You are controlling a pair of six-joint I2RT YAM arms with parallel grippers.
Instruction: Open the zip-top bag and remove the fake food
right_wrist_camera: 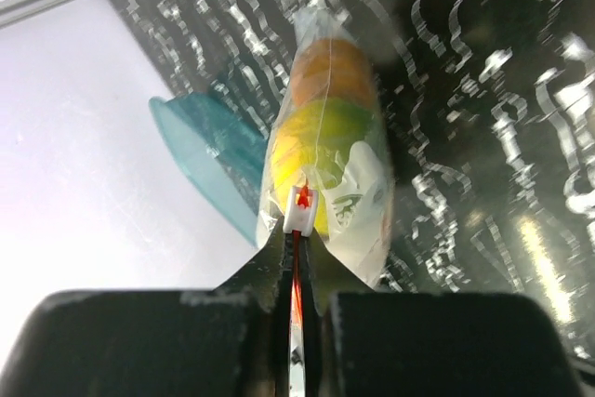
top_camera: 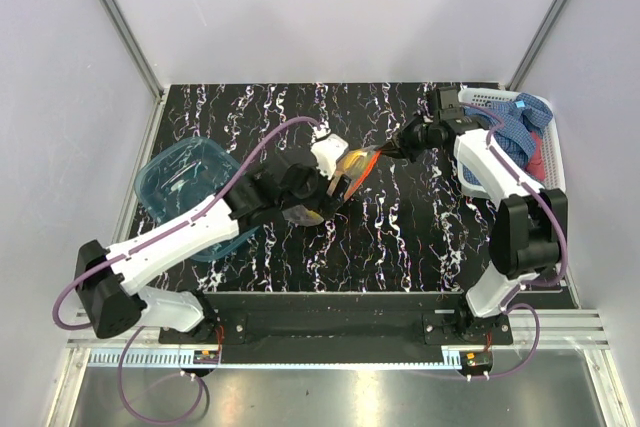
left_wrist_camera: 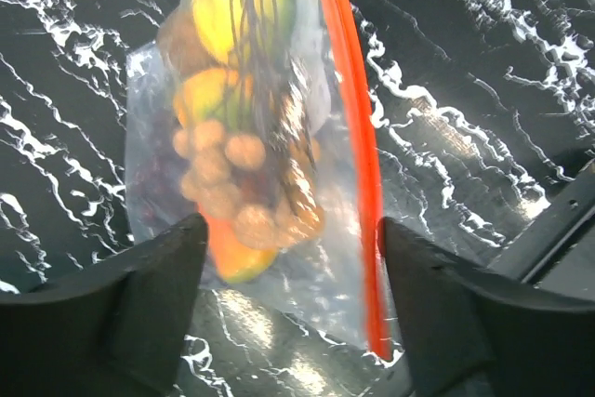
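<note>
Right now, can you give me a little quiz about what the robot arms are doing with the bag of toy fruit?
1. True or false: the right gripper is shut on the zip-top bag's orange-red zip strip.
2. The fake food is: A) inside the bag, B) lying loose, C) pinched in a gripper.
3. What colour is the tub?
Key: 1 true; 2 A; 3 blue.

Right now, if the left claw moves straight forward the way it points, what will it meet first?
The zip-top bag, with the fake food inside: it sits directly ahead, its near end between the open fingers of the left claw. Depth is unclear.
</note>
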